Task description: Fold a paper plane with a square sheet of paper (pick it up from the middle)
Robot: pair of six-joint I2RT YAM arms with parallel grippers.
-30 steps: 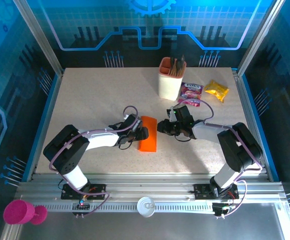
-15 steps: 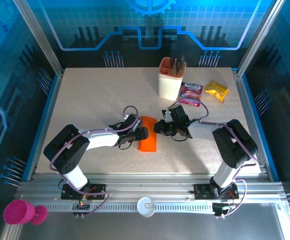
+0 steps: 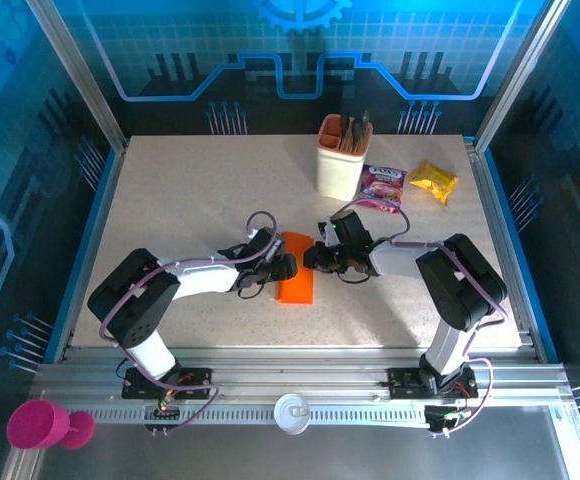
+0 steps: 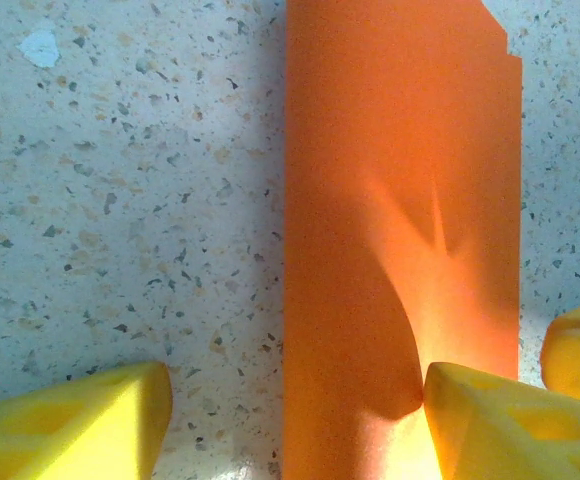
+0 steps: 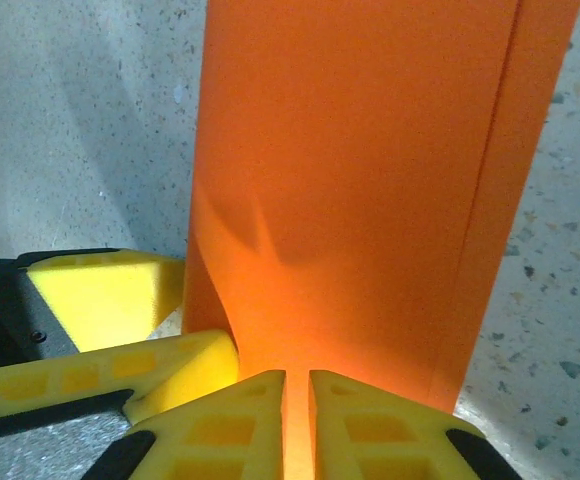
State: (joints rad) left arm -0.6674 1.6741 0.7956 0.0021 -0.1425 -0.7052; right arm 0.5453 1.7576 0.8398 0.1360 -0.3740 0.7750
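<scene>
Paper, folded, right tool closing over it; left tool spread; cup beyond.

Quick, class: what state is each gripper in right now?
Left gripper: open, one finger on the orange paper.
Right gripper: still closing, just over the paper.

The right arm's fingers have moved left to the orange paper and are closing over it.

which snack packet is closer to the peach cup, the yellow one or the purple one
The purple packet: it lies right beside the cup, on its right, while the yellow packet sits farther right, beyond the purple one.
</scene>
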